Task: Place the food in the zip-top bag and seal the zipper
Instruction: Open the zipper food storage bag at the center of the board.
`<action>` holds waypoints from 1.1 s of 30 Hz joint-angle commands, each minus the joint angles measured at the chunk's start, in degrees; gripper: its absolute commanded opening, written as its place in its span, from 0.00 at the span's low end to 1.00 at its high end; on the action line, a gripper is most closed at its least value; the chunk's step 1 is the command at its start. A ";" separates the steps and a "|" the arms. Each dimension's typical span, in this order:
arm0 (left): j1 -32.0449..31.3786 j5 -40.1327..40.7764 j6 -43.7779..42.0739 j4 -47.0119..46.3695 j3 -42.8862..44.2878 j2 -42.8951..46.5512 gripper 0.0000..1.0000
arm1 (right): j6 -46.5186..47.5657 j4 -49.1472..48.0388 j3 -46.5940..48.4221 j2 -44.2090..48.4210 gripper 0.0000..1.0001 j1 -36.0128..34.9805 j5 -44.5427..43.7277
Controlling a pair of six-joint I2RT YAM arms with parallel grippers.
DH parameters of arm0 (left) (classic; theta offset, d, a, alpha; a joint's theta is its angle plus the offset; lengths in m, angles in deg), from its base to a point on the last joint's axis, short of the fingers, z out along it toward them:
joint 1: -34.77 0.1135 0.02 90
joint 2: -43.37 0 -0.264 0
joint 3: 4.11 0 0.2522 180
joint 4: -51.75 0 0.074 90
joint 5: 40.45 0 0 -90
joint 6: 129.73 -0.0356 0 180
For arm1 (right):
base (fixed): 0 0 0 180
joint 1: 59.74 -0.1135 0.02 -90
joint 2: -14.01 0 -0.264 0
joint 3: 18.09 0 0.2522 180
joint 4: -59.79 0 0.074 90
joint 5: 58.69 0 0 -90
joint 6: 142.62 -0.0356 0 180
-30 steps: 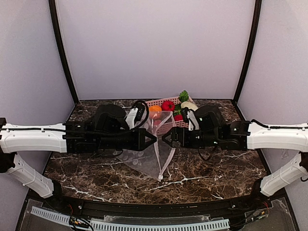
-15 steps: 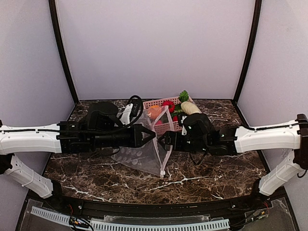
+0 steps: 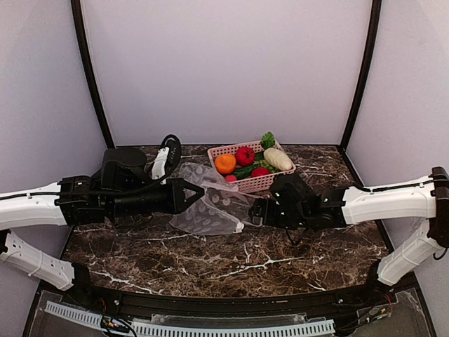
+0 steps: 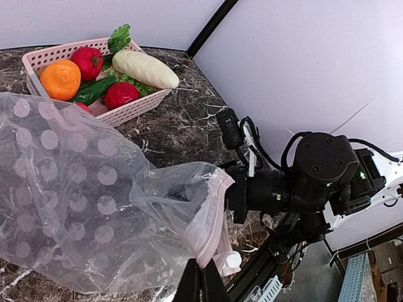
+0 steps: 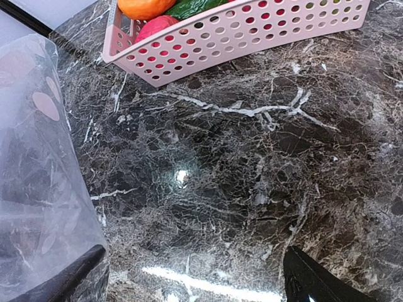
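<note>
The zip-top bag (image 3: 210, 213), clear with white dots, sags onto the marble with its mouth toward the right arm. My left gripper (image 4: 201, 280) is shut on the pinkish zipper (image 4: 216, 217) strip, just beside the white slider (image 4: 233, 259). In the top view the left gripper (image 3: 198, 196) sits at the bag's left side. My right gripper (image 5: 189, 286) is open over bare marble with nothing between its fingers; its left finger (image 5: 63, 283) lies at the bag's (image 5: 38, 189) edge. The food (image 4: 119, 72) (orange, red tomatoes, cream-white vegetable, greens) lies in the pink basket (image 3: 263, 184).
The pink slotted basket (image 5: 252, 34) stands at the back centre of the marble table (image 3: 280, 260), just behind the bag and the right gripper (image 3: 255, 212). Black frame posts and pale walls close in the back and sides.
Both arms have moved apart from where they met at the bag's mouth. The left arm has drawn back leftward with the bag, which now slumps on the table. The right gripper stays open.
</note>
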 commanded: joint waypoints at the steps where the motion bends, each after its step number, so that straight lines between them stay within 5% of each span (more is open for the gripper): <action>1: 0.06 3.19 -1.16 4.21 -0.97 3.20 0.01 | -1.09 2.77 -1.22 1.48 0.94 0.79 -1.79; 17: 0.52 -1.29 -2.49 2.54 3.60 -7.02 0.01 | 14.70 -6.51 1.05 8.38 0.96 -0.46 18.02; 28: 3.51 -2.59 -0.93 0.67 2.44 -7.83 0.01 | 14.54 -5.60 -0.22 16.37 0.96 -1.33 17.02; 33: 6.52 -2.27 -0.94 3.18 -0.34 -2.85 0.01 | 18.63 3.94 2.74 17.62 0.97 -0.21 10.25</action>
